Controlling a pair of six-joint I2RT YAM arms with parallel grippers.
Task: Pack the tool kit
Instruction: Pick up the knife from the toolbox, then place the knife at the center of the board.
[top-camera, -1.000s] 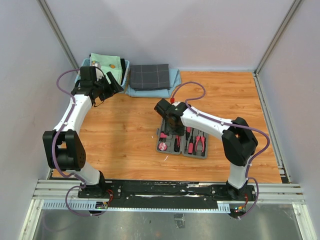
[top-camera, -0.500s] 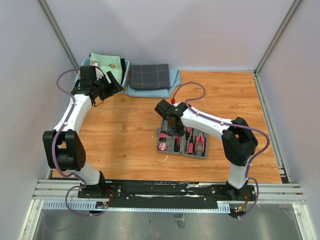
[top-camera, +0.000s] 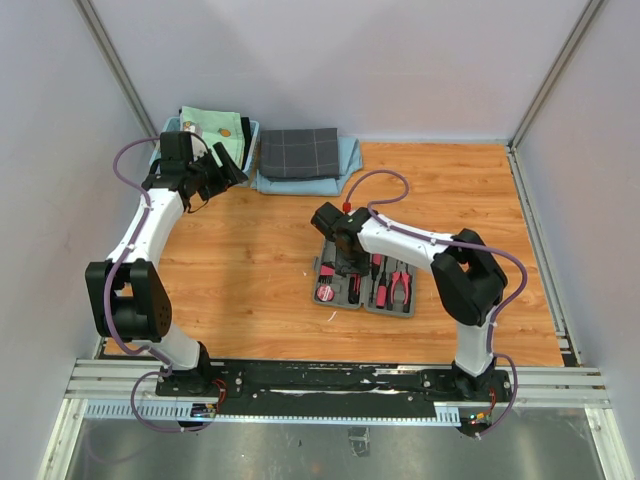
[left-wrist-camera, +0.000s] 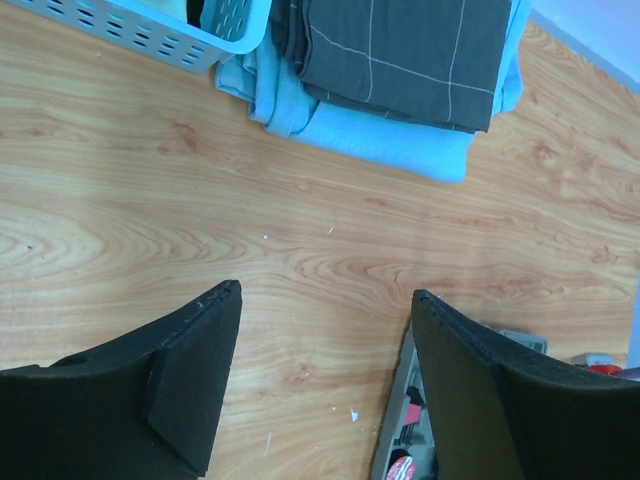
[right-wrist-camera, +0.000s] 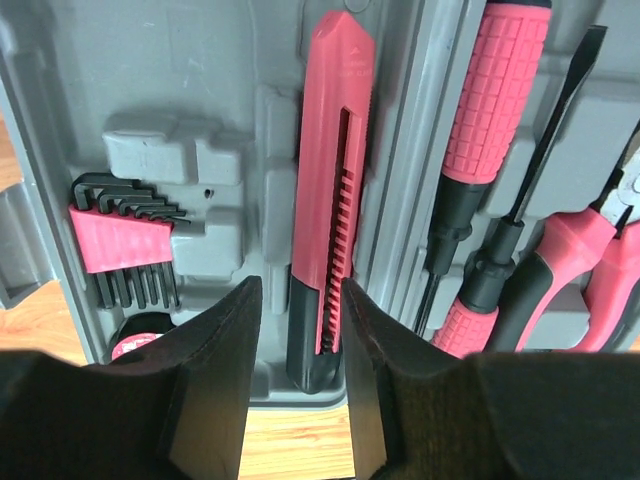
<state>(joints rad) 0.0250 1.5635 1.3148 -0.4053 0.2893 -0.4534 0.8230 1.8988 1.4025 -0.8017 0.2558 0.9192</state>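
My right pincer (right-wrist-camera: 300, 290), narrowly spread, straddles the black end of the pink utility knife (right-wrist-camera: 325, 170), which lies slotted in the open grey tool case (right-wrist-camera: 200, 70) on the counter (left-wrist-camera: 150, 200). My left pincer (left-wrist-camera: 327, 290) hangs wide, empty.

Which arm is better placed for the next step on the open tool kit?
Right. The right end effector sits over the open tool kit, straddling the pink knife. The left end effector hangs open over the table by the basket, far from it.
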